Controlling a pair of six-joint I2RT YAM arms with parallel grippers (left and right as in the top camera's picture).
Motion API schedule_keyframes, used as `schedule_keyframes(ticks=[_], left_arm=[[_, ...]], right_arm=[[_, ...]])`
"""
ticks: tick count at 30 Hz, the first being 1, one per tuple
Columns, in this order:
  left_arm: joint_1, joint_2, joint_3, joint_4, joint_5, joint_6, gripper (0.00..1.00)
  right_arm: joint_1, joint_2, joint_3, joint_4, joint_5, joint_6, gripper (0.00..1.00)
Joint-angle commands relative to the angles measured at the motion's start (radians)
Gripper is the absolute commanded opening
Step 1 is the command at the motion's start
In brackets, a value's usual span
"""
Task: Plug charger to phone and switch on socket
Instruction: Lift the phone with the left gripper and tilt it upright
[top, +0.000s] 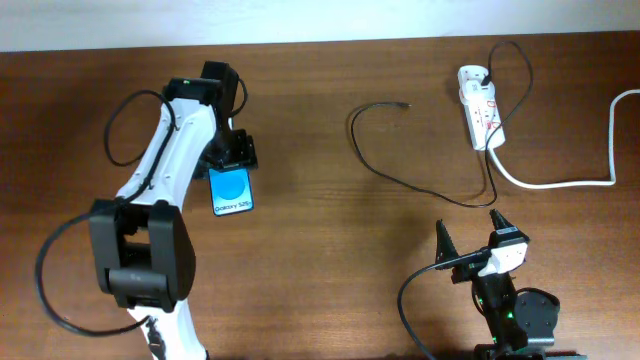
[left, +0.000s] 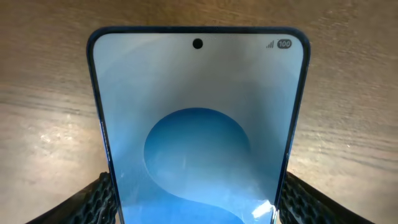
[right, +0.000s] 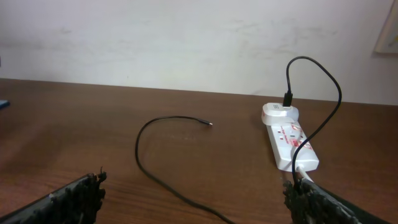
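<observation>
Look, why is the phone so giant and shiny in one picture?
Left wrist view: the camera sits right by the phone, so it fills the frame, with a white glare spot low on its screen. Overhead view: the same phone looks small. Right wrist view: the socket is sharp, the fingers look dark.
</observation>
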Motion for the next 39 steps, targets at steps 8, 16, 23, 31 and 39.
schedule_keyframes(ticks=[8, 16, 23, 31, 39], left_arm=[[0.002, -0.464, 0.04, -0.177, 0.117, -0.006, 0.43], [0.002, -0.763, 0.04, -0.318, 0.195, -0.006, 0.43], [0.002, -0.837, 0.035, -0.331, 0.195, -0.006, 0.44], [0.002, -0.837, 0.028, -0.321, 0.195, -0.011, 0.47], [0.002, -0.8, 0.028, -0.282, 0.195, -0.148, 0.47]], right_arm=[[-0.005, -0.007, -0.005, -0.006, 0.009, 0.012, 0.98], [-0.005, -0.007, -0.005, -0.006, 0.009, 0.012, 0.98], [-0.005, -0.007, -0.005, -0.006, 0.009, 0.012, 0.98], [-0.005, -0.007, -0.005, -0.006, 0.008, 0.012, 0.98], [-0.003, -0.007, -0.005, 0.005, -0.712, 0.795, 0.98]])
